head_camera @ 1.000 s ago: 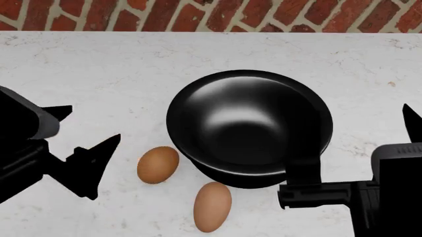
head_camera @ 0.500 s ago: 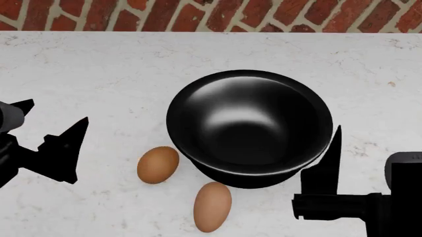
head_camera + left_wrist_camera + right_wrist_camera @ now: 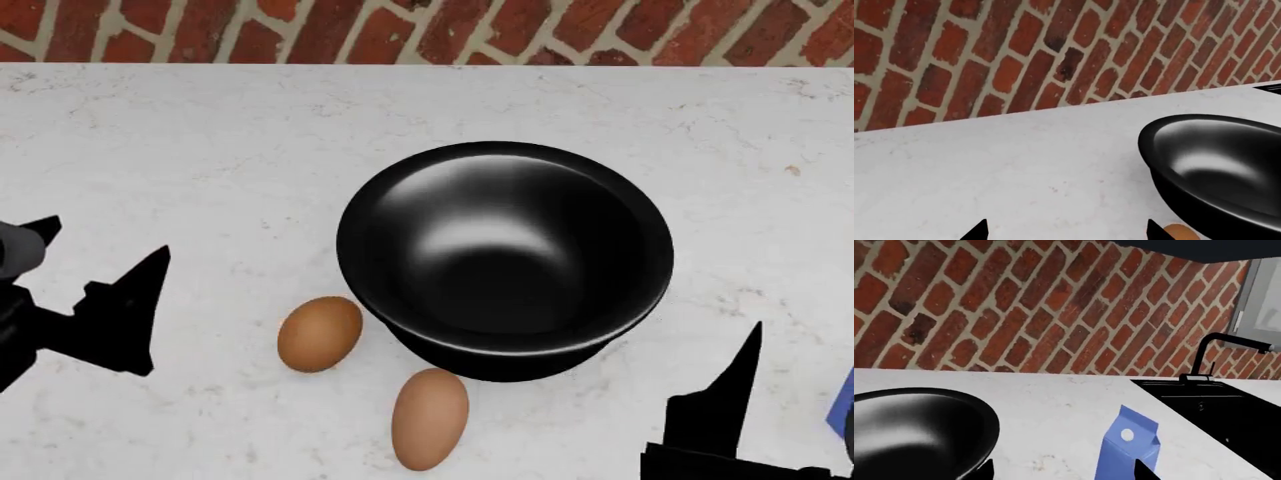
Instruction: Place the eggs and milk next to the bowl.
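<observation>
Bowl (image 3: 505, 258): glossy black, smooth, bright highlights.
Eggs (image 3: 319, 334): smooth, matt brown shell.
Milk (image 3: 1128, 450): matt blue carton, white cap.
Counter (image 3: 214, 150): pale, marble-like, faintly veined.
Wall (image 3: 1007, 55): rough red brick, pale mortar.
Sink (image 3: 1227, 412): black, dull sheen.

1. The milk (image 3: 1128, 450) is cut off at its base in the right wrist view.
2. Only a sliver of one egg (image 3: 1179, 233) shows beside the bowl (image 3: 1217, 170) in the left wrist view.

You are getting even, bright, sharp renders; soft white glare is sitting inside the bowl (image 3: 505, 255), and the worktop (image 3: 214, 160) is showing hardly any shadow.
</observation>
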Robot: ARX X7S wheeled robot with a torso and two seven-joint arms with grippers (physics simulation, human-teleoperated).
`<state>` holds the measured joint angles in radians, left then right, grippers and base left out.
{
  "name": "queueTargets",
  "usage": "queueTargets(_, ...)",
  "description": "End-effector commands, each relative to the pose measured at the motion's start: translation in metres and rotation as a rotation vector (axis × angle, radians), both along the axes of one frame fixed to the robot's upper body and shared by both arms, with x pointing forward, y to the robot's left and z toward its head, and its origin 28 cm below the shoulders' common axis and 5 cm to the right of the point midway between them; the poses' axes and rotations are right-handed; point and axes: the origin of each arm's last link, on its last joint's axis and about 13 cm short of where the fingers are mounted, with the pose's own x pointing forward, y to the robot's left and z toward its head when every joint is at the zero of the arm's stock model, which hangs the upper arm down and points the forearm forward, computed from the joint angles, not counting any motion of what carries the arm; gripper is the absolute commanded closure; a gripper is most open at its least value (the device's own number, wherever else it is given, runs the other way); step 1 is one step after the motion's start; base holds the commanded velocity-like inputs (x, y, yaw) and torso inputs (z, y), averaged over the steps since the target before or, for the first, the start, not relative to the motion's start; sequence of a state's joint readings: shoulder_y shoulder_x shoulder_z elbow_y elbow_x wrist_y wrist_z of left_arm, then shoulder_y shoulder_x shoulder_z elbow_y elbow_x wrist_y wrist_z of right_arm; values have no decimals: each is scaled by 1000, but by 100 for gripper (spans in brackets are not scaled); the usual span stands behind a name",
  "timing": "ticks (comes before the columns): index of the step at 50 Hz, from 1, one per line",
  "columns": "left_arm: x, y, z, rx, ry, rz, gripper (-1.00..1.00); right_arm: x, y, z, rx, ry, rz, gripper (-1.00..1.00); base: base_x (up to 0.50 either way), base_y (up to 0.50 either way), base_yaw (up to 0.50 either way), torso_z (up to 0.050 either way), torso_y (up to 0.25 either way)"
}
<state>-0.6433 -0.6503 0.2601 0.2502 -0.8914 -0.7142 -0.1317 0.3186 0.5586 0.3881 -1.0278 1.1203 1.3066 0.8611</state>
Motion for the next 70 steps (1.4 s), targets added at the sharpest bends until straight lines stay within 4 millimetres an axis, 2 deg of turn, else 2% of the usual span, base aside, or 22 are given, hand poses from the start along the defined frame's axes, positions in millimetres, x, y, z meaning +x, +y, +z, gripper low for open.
queueTargets(1,0,-1,-4,-7,1,3,-100,-6,-2,-13,25,20,-88,-100,0,0,0,0,0)
queueTargets(17,0,-1,-7,-4,7,4,-100,12,-14,-22,25,47,-202,-100,0,0,0,0,0)
queueTargets(18,0,3,-10,-4,7,12,-100,32,-14,-24,16,69,-249,-100,0,0,0,0,0)
queueTargets(22,-1,5,-11,-5,9,15,-100,41,-14,-26,16,69,-261,-100,0,0,0,0,0)
queueTargets(55,-3,11,-18,-2,9,33,-100,79,-8,-28,1,77,-341,-100,0,0,0,0,0)
queueTargets(70,-2,12,-16,2,6,36,-100,89,-10,-35,10,89,-374,-100,0,0,0,0,0)
